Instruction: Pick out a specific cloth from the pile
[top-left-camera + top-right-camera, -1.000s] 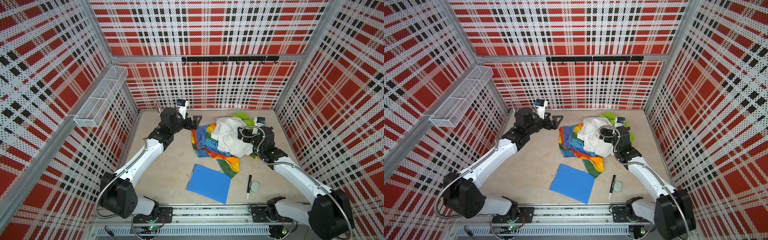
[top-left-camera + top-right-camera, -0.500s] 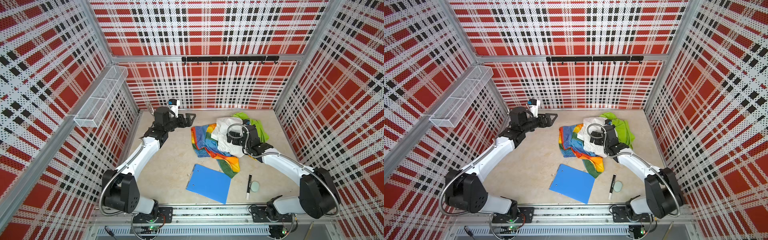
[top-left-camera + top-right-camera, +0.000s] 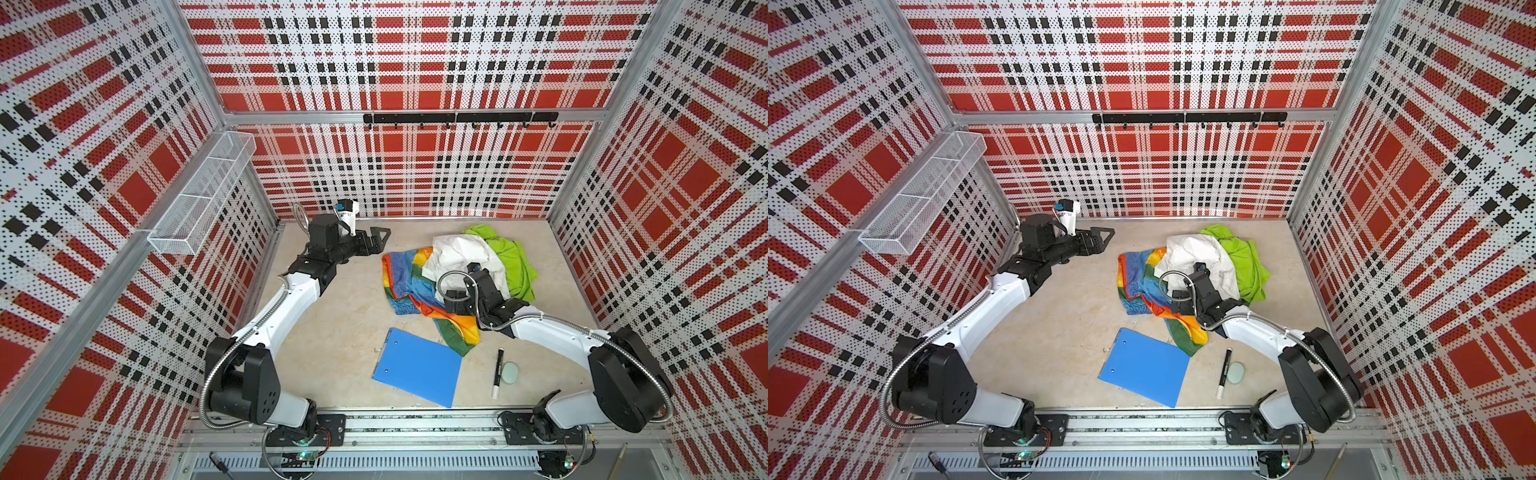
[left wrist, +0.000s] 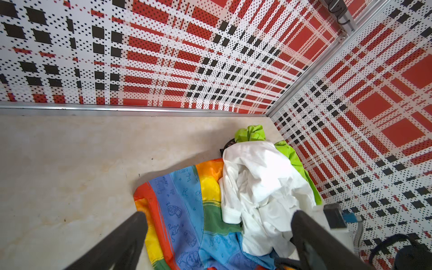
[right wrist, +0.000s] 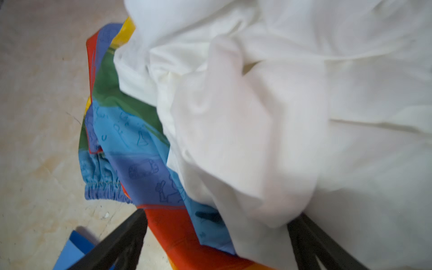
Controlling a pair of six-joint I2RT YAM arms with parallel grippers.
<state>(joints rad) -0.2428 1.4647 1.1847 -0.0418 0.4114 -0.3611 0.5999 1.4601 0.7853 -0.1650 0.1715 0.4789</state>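
Striped cloth lies part-buried beneath white cloth, long axis trailing out from its edge, where right pincer, released and empty, hovers nearest; left pincer, also released, stands well apart.

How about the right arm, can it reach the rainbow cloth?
Probably yes: the right gripper is open above the rainbow cloth, with bare red and blue fabric between its jaws. The white cloth overlaps one side.

No legible text, blue doodle prints on the cloth, unreadable
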